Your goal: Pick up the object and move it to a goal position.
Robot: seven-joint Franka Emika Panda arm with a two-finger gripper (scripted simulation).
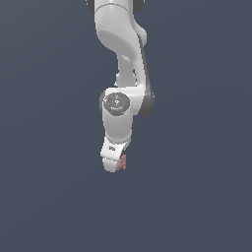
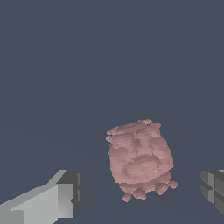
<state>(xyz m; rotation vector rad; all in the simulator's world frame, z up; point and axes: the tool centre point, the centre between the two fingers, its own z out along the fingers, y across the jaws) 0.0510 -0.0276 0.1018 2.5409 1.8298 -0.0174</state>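
Note:
The object (image 2: 139,161) is a small pinkish-red, bumpy, roundish lump lying on the dark grey floor. In the wrist view it sits between my two fingertips, about midway, with a clear gap to each. My gripper (image 2: 140,192) is open, its pads (image 2: 70,192) wide apart and touching nothing. In the exterior view the white gripper (image 1: 116,165) points down and hides most of the object (image 1: 122,162), which peeks out at its lower edge on the exterior view's right.
The white arm (image 1: 120,64) comes down from the top of the exterior view. The flat dark grey floor (image 1: 197,197) fills everything around it.

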